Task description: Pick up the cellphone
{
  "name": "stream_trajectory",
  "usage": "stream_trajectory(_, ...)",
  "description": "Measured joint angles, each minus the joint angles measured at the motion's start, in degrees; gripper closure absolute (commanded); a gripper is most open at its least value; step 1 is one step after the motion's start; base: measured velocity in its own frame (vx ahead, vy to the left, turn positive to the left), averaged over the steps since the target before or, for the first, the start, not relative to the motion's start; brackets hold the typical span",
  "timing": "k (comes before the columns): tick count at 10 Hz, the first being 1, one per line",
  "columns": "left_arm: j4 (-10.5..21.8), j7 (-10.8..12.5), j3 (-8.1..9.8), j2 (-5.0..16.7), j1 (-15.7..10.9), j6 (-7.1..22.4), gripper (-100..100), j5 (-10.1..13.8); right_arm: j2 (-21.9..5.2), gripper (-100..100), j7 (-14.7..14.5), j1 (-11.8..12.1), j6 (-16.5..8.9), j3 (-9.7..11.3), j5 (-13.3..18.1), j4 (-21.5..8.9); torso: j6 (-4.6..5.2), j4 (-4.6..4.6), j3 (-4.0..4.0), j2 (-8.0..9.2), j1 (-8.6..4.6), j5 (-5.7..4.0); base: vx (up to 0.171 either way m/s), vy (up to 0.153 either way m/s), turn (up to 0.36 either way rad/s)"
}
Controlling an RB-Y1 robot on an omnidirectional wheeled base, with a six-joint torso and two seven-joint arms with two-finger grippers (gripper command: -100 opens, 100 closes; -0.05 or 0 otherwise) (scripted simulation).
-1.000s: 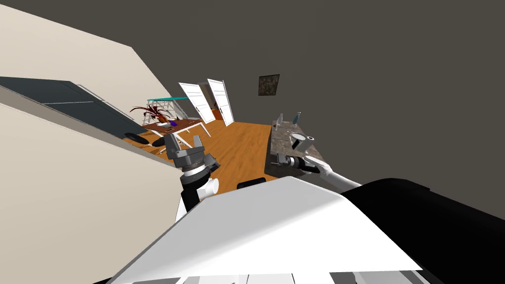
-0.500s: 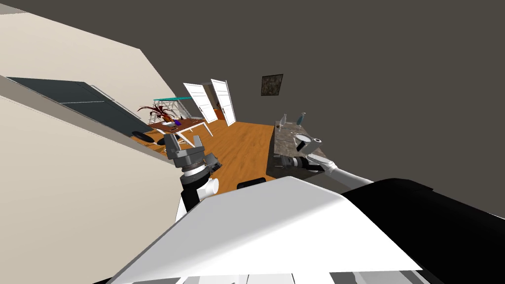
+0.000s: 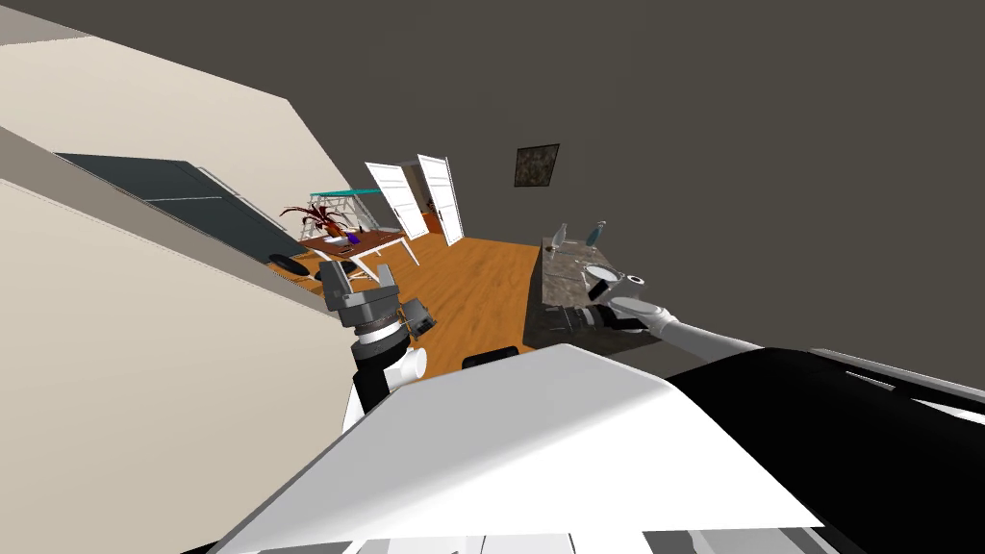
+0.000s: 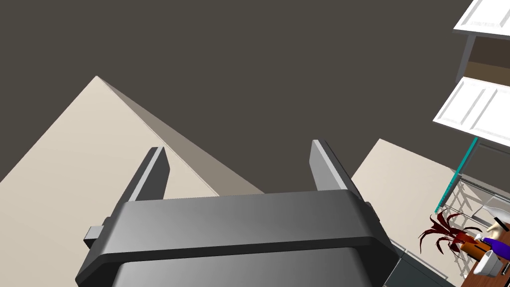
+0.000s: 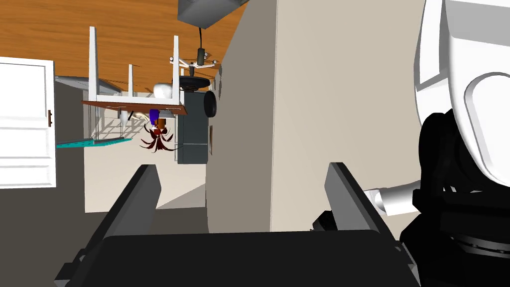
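My left gripper [image 3: 358,277] is raised in front of my chest beside a beige wall, open, with nothing between its fingers [image 4: 236,167]. My right gripper [image 3: 575,315] reaches out at the near end of a stone-topped counter [image 3: 563,284]; it is open and empty [image 5: 244,199]. Far across the wooden floor stands a brown table [image 3: 364,243] on white legs, also seen past the right gripper [image 5: 134,105]. On it are a red-leaved plant [image 3: 313,216], a purple item [image 3: 353,238] and some small things too tiny to name.
Two bottles [image 3: 560,236] and a white bowl [image 3: 602,274] stand on the counter. White double doors [image 3: 423,197] are open at the far end. A dark panel [image 3: 173,197] runs along the beige wall on my left. A dark wall with a picture [image 3: 536,165] is behind the counter.
My view has turned a little, so the room has slid rightward. My right arm has swung right, closer to the counter's near end. The left arm has stayed put.
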State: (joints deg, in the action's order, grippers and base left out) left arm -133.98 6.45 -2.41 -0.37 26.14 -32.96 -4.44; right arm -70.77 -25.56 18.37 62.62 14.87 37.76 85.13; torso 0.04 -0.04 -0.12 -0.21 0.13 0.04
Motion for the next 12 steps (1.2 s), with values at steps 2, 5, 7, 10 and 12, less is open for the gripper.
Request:
stream_trajectory(2,0.0,0.0,0.00,0.0,0.0,0.0,0,0.0,-1.8,-100,-1.0,-1.5,0.9,1.8,2.2,-4.2,-0.02,-0.01,-0.02,-0.04,-0.02,-0.02,0.076,0.031,0.050)
stream_trajectory(5,0.0,0.0,0.00,0.0,0.0,0.0,0,0.0,-6.0,-100,-2.4,-0.8,2.0,2.2,3.6,-8.1,0.01,-0.01,0.00,0.01,0.00,-0.01,0.079,0.037,0.040)
stream_trajectory(7,0.0,0.0,0.00,0.0,0.0,0.0,0,0.0,-8.1,-100,-3.0,-1.7,2.6,3.5,5.4,-11.4,0.01,-0.01,-0.02,-0.02,-0.04,-0.03,0.079,0.030,0.032)
stream_trajectory(10,0.0,0.0,0.00,0.0,0.0,0.0,0,0.0,-12.1,-100,-4.0,-1.3,2.8,4.6,7.5,-14.4,0.00,0.00,-0.01,-0.01,-0.05,-0.02,0.067,0.018,0.028)
stream_trajectory(12,0.0,0.0,0.00,0.0,0.0,0.0,0,0.0,-13.3,-100,-4.6,-1.8,3.7,5.0,8.0,-17.1,0.02,0.02,0.07,0.14,-0.09,-0.04,0.040,0.011,0.012)
